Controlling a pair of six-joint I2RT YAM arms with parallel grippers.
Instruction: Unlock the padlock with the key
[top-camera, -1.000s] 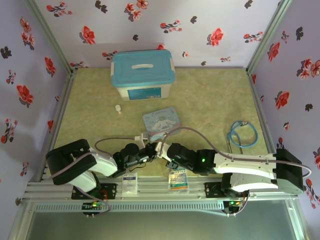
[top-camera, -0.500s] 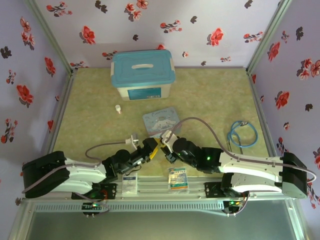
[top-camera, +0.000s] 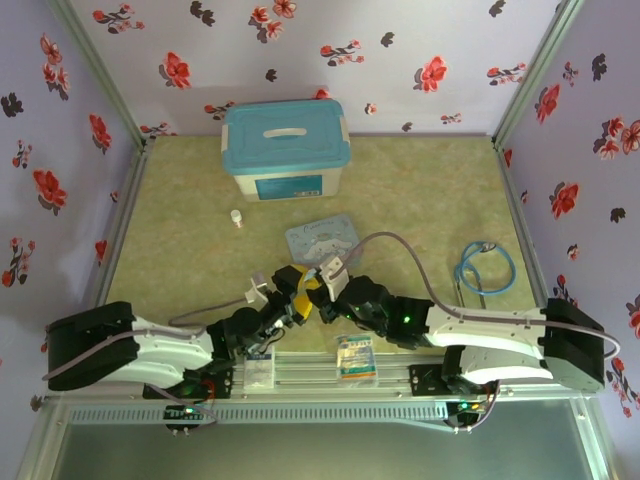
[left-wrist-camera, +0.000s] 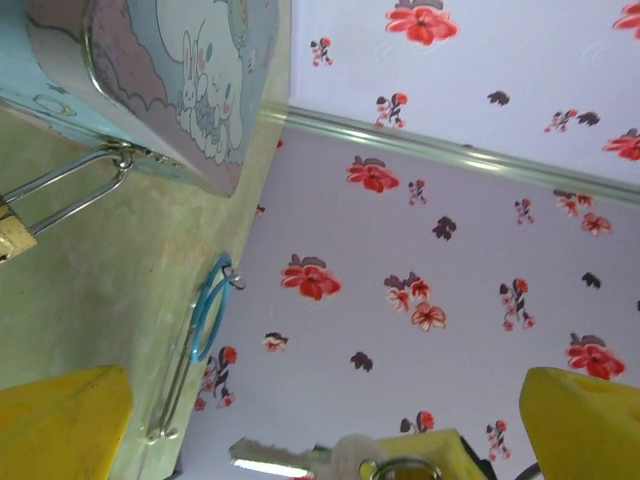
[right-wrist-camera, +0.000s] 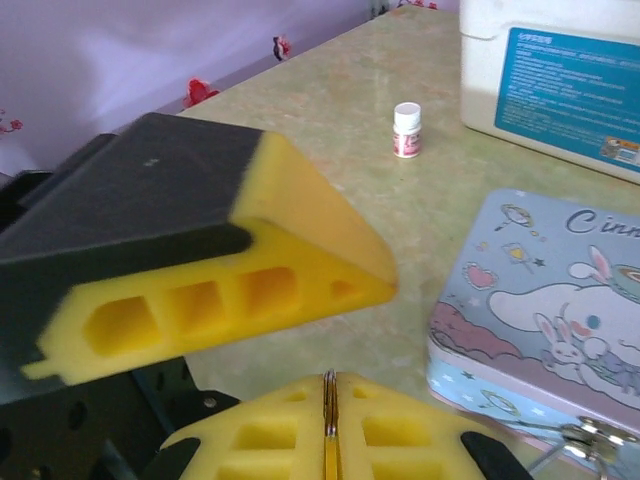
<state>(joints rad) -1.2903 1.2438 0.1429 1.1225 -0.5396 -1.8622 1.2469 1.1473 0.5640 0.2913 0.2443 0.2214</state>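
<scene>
Clearly, key (right-wrist-camera: 327, 445) pinched within right claw (right-wrist-camera: 326, 400).

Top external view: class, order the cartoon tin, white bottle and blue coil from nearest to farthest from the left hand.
1. Cartoon tin, just beyond the left hand.
2. White bottle, farther back-left.
3. Blue coil, far right.
</scene>
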